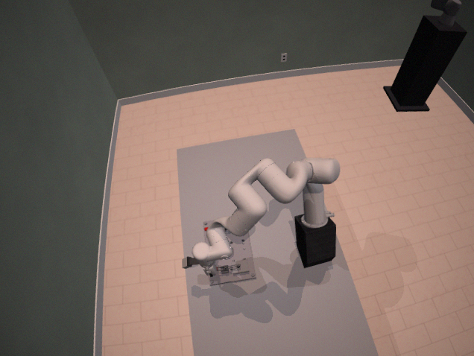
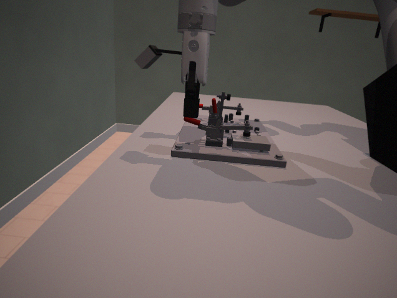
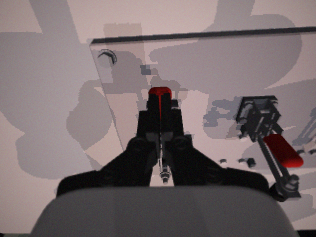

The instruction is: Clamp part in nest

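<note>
Over the fixture plate (image 2: pixel 224 156), at its left end, your gripper (image 2: pixel 191 113) hangs with its fingers pressed together on nothing — tips just above the near clamp's red handle (image 2: pixel 191 120), which slopes low. Right of that clamp, the part (image 2: pixel 251 143) lies in its nest — bar across it.

Grey table top with one fixture plate on it

The pale grey table (image 2: pixel 198 224) carries a flat grey fixture plate (image 2: pixel 224 156) near its left edge, lying flush on the surface, with bolt heads at its near corners. The black pedestal (image 1: pixel 316 240) that bears the arm's base stands on the same surface, well apart from the plate. Broad shadows fall across the table beside the plate. Tan tiled floor (image 1: pixel 402 172) surrounds the grey surface.
</note>
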Robot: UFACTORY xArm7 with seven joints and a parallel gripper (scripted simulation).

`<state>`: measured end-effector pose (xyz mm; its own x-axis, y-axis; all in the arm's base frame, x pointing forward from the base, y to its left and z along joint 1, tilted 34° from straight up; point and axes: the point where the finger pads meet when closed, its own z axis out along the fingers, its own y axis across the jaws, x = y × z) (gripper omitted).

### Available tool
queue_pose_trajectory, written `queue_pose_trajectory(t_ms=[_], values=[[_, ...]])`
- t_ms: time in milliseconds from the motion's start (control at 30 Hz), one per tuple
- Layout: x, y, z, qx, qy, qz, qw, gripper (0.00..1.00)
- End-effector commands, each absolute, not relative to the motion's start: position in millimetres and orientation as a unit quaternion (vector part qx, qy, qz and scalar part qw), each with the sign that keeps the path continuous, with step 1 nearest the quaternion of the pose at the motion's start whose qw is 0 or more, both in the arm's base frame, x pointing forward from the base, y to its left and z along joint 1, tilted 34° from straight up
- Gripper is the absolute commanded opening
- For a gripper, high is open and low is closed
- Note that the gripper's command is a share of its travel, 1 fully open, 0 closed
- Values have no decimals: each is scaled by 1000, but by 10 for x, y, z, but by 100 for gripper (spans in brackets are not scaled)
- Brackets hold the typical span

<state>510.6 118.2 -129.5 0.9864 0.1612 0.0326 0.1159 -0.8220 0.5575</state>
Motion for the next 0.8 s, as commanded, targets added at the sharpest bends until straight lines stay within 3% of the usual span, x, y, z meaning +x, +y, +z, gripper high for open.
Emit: queue_pose_trajectory(t_ms=[0,767], values=[[5119,1204,-1283,954,73,41,288,0],[5121,1193,-1300,954,73,41,288,0]])
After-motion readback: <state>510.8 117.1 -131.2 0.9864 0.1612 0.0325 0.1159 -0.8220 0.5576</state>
